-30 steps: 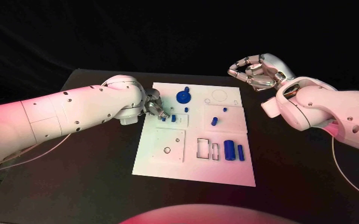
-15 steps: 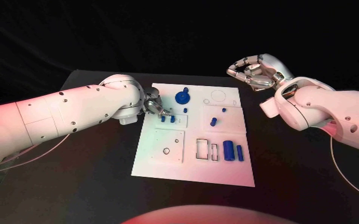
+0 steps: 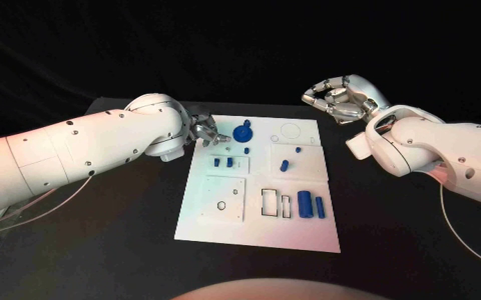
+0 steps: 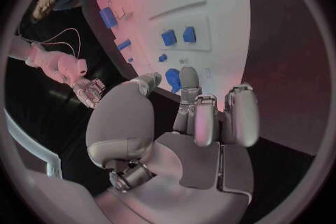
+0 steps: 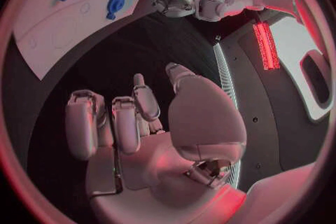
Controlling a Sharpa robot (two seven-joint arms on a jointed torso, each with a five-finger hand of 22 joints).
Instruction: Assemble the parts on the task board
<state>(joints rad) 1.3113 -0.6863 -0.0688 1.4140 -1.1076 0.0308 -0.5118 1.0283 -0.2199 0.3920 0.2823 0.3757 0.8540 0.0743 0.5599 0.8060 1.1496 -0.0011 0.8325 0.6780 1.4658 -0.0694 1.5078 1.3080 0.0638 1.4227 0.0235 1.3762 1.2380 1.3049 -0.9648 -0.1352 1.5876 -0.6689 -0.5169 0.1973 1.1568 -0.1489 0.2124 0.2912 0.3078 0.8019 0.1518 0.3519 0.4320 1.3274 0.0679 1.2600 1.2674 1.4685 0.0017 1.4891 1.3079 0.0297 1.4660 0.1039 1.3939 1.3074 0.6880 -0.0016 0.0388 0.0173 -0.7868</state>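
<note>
Black table with white task board mid-top, blue parts mostly seated; left hand at far-left corner, seemingly empty; right hand curled, empty; next: pick a loose part.

Left arm reaches in from left, left hand empty, fingers loosely curled, apart. Right arm bent at right, right hand raised, empty, fingers curled inward, apart.
</note>
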